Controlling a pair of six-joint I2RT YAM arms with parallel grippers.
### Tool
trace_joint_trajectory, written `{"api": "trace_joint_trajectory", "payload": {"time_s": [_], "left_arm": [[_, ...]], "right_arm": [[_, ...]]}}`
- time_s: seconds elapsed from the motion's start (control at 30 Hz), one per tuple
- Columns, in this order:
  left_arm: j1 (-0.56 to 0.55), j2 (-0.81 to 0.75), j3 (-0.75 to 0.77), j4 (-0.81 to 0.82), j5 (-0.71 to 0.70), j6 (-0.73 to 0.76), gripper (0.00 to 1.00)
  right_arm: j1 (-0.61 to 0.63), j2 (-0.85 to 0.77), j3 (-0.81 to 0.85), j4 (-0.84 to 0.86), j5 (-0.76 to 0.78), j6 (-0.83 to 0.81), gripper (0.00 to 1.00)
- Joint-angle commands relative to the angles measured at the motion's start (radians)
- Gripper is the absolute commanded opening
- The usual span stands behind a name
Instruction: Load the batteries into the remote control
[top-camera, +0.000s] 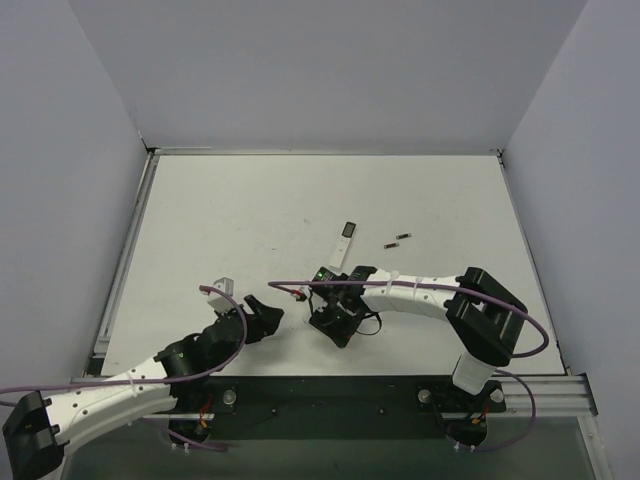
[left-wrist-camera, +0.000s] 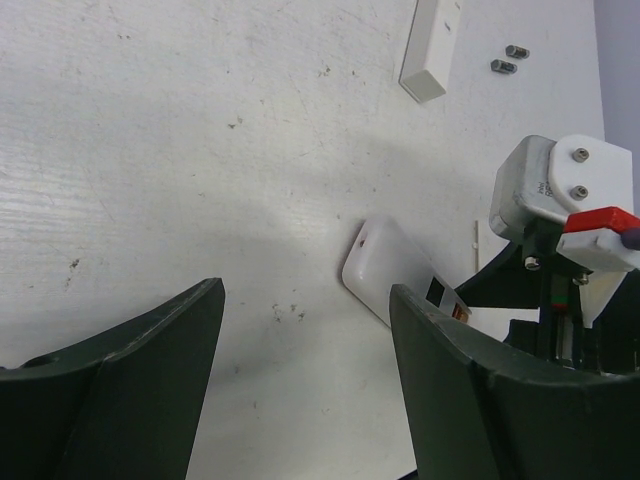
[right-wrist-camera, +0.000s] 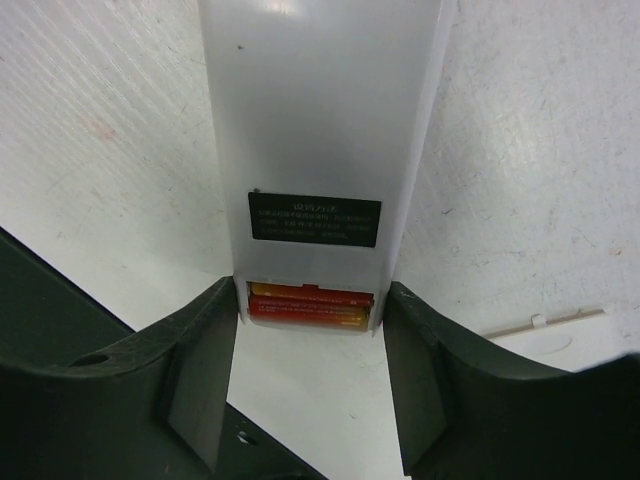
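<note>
Evidently the remote control (right-wrist-camera: 315, 120) is a light, rigid shell of smooth white plastic. It looks slick enough to slip, so its long flat sides are the place to pinch. It lies on the scuffed white table (right-wrist-camera: 520, 150), with glossy red batteries (right-wrist-camera: 310, 304) showing in its open end. The right gripper (right-wrist-camera: 310, 292) clamps that end between dark fingers, and the left gripper (left-wrist-camera: 305, 300) hangs spread wide nearby. A thin white cover (right-wrist-camera: 545, 330) lies just beside.

There are two remotes, one short remote (right-wrist-camera: 315, 120) and one long remote (top-camera: 342, 243); two loose batteries (top-camera: 402, 238); two red batteries (right-wrist-camera: 310, 302) inside the short one.
</note>
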Motion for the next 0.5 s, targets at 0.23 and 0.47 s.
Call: {"api": "trace_joint_trajectory", "payload": {"time_s": [0.23, 0.47], "left_arm": [[0.008, 0.067, -0.072, 0.388, 0.029, -0.035, 0.77], [0.01, 0.168, -0.084, 0.584, 0.071, -0.03, 0.77]], "right_arm": [[0.001, -0.144, -0.022, 0.166, -0.054, 0.038, 0.14], [-0.001, -0.209, -0.036, 0.238, -0.109, 0.064, 0.14]]}}
